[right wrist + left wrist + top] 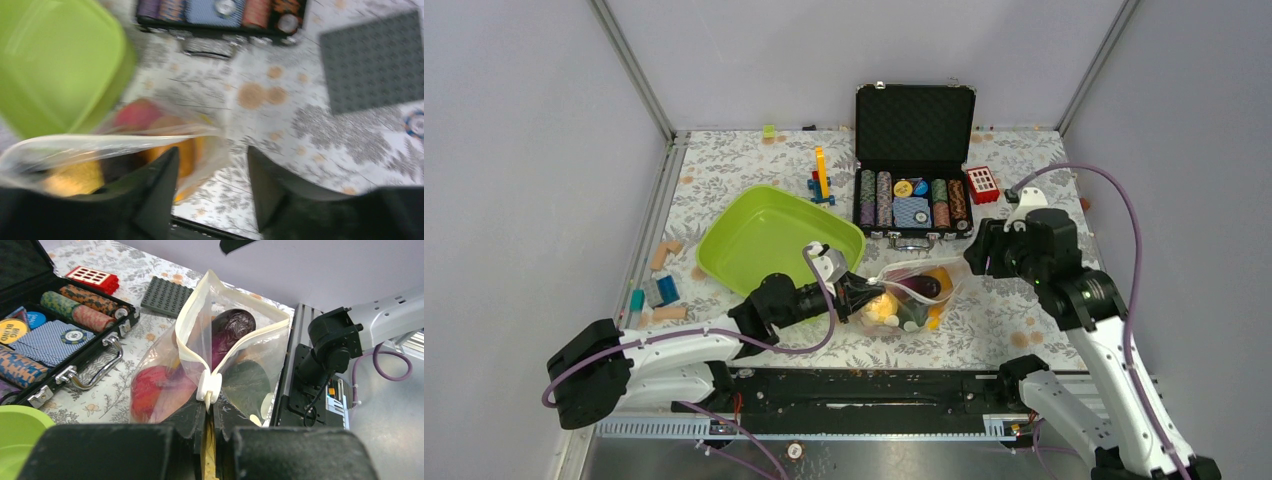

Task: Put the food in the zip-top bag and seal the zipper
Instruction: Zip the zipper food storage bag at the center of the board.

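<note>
Here the zip-top bag (914, 290) lies between the arms, food (232, 325) inside (mouth gaping). The left gripper (210, 412) pinches its slider end, and the zipper runs away toward the right gripper (212, 170), which is spread and empty.

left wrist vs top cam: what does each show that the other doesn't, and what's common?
Left wrist only: the white zipper slider pinched by the left gripper, the gaping mouth of the bag beyond it, and a grey studded plate.
Top only: the whole right gripper at the bag's far end, wooden blocks at the table's left edge, and a yellow-and-blue toy.
Both: the bag with food inside, the chip case, the red block and the green tray.
</note>
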### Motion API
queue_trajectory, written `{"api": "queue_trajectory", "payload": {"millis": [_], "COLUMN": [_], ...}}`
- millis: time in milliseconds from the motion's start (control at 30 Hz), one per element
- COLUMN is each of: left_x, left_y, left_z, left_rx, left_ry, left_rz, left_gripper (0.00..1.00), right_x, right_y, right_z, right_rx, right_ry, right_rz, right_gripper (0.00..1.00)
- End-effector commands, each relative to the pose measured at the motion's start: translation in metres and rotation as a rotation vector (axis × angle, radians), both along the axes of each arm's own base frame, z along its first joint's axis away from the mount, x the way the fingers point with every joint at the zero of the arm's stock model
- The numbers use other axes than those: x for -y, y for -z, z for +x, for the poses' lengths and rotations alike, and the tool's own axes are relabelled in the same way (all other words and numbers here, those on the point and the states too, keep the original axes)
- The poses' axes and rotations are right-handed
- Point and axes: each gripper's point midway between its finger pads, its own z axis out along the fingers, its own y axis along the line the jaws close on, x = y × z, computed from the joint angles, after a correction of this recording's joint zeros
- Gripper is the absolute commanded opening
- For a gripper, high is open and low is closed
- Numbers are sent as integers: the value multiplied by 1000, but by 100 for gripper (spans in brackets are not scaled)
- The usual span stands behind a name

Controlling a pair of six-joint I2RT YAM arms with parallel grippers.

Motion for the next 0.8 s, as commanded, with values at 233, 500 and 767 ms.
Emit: {"api": "queue_trajectory", "payload": {"millis": [233, 500, 767], "left_x": [13, 14, 21], "left_y": [-65, -63, -60], "left_z": [-6, -15, -27], "left_rx": [65, 74, 85], "left_ry": [71, 124, 215], "left_rz": [-98, -68, -22], "left_gripper": [0, 0, 0], "right_x": [-106, -157, -175], "right_y": [-76, -60, -50], "right_z": [-45, -63, -78], "right_rx": [317, 330, 279], "right_ry": [-759, -1197, -1363], "right_rz": [177, 29, 40], "right_gripper": [85, 81, 69]}}
